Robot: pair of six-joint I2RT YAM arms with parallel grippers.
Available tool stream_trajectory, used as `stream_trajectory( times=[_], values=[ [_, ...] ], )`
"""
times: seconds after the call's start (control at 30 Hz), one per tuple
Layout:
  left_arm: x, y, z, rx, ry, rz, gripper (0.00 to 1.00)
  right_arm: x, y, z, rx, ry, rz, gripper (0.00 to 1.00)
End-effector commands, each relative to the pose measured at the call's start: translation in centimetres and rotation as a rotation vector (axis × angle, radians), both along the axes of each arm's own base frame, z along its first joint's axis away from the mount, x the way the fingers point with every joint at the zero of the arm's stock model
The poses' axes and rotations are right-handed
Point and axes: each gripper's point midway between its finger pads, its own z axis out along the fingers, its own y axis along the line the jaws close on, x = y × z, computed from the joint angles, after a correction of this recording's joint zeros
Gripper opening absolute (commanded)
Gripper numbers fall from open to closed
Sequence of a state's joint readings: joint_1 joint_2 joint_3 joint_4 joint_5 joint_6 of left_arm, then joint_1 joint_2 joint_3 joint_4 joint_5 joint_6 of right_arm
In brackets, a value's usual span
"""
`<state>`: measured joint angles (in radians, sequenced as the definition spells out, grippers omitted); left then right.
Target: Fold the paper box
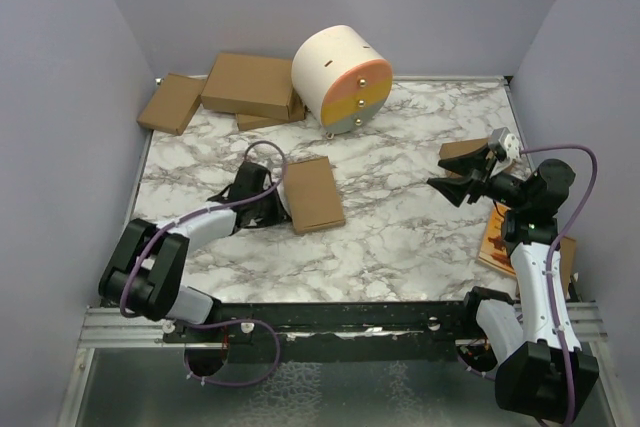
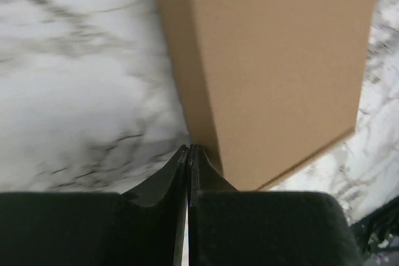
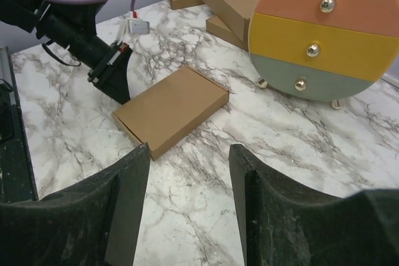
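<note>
One flat rectangular paper box (image 1: 314, 194), veined marble table (image 1: 400, 237)

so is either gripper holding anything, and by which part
Nothing is held. The left gripper is shut on nothing, its tips at the side of the paper box; the right gripper is open and empty.

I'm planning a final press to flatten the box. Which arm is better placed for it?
Left, probably. The left gripper, shut, sits low right beside the box's long side. The right gripper is open and off to the right, well away from it.
</note>
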<state>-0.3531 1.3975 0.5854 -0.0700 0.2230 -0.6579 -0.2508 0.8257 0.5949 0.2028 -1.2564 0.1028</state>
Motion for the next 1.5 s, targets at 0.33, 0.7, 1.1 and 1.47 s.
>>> stream_trajectory(
  times=[0.33, 0.7, 1.1, 1.47],
  values=[
    [3.8, -11.8, 6.3, -0.157, -0.174, -0.242, 0.07, 0.8, -0.7, 0.4, -0.091, 0.043, 0.017, 0.64],
    [4.9, -1.1, 27.5, -0.09, -0.864, -0.021, 0.97, 3.1, -2.0, 9.6, -0.19, -0.032, -0.034, 0.88],
    [1.6, 0.2, 44.8, -0.141, -1.113, -0.073, 0.99, 3.5, -2.4, 21.8, 0.01, -0.033, -0.205, 0.99],
    [1.5, -0.2, 45.8, -0.131, -1.114, -0.107, 0.99, 4.1, -3.6, 21.9, 0.054, 0.041, -0.312, 0.99]
  ],
)
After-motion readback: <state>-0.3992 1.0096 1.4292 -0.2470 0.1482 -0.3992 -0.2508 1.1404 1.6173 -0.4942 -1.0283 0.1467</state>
